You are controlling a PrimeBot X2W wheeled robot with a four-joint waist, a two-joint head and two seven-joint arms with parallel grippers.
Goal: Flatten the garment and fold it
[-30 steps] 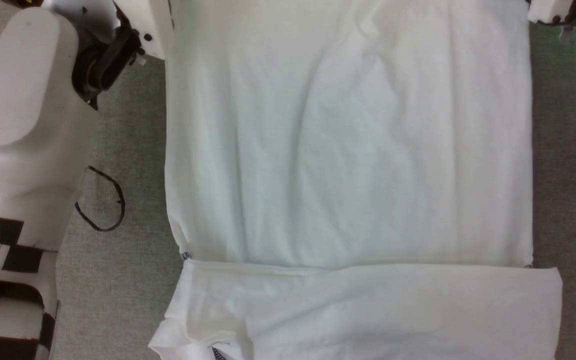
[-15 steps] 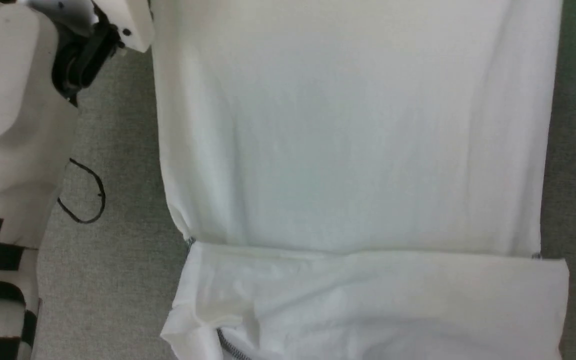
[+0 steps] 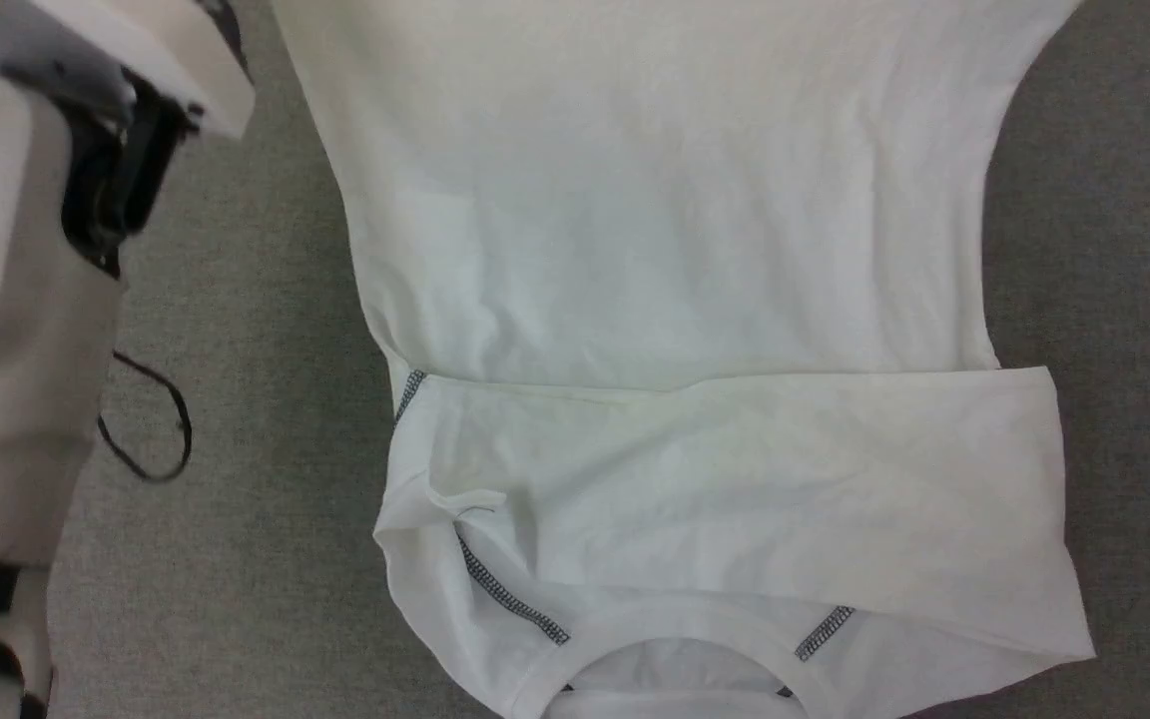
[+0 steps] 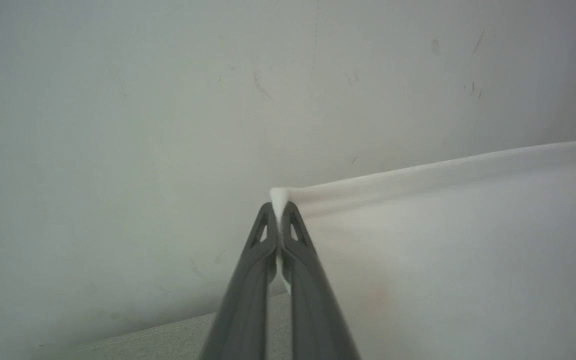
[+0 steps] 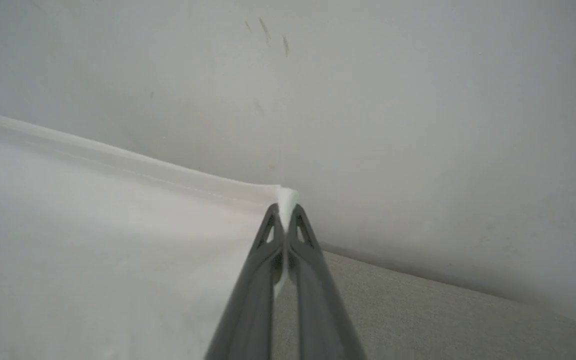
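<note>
The white garment [image 3: 675, 260] lies on the grey surface in the head view, its neckline and dark zigzag seams at the bottom and a folded sleeve band across it. Its far part rises taut toward the top of that view. In the left wrist view my left gripper [image 4: 279, 207] is shut on a corner of the garment's hem [image 4: 418, 175]. My right gripper [image 5: 285, 209] is shut on the other corner, the garment [image 5: 93, 240] stretching away to the left in the right wrist view.
The grey fabric surface [image 3: 236, 559] runs on both sides of the garment. My pale left forearm [image 3: 6, 280] fills the left edge of the head view, with a thin black cable loop [image 3: 151, 429] beside it. A pale wall [image 4: 168, 100] stands behind both grippers.
The head view has shifted, bringing the neckline and zigzag seams into sight at the bottom. The garment's far part has been drawn up and narrows toward the fold.
</note>
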